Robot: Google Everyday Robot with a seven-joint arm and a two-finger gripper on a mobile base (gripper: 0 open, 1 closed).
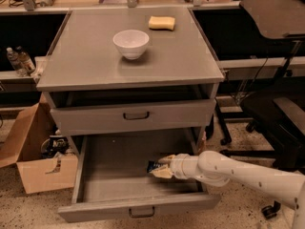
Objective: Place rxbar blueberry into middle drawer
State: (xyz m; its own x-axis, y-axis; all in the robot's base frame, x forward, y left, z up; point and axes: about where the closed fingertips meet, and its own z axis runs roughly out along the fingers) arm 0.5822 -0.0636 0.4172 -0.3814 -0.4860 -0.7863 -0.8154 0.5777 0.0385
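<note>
Rxbar blueberry is pinched in our gripper just above the floor of the open middle drawer, below the bench's front edge toward its right corner, so we judge placing is in hand and the next move calls for lowering and letting go.

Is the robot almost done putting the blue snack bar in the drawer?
Almost. Done: the drawer is pulled open, and the gripper is inside it. In hand: the snack bar, pinched between its fingers. Left: let go so the bar lies on the drawer floor, then back out.
</note>
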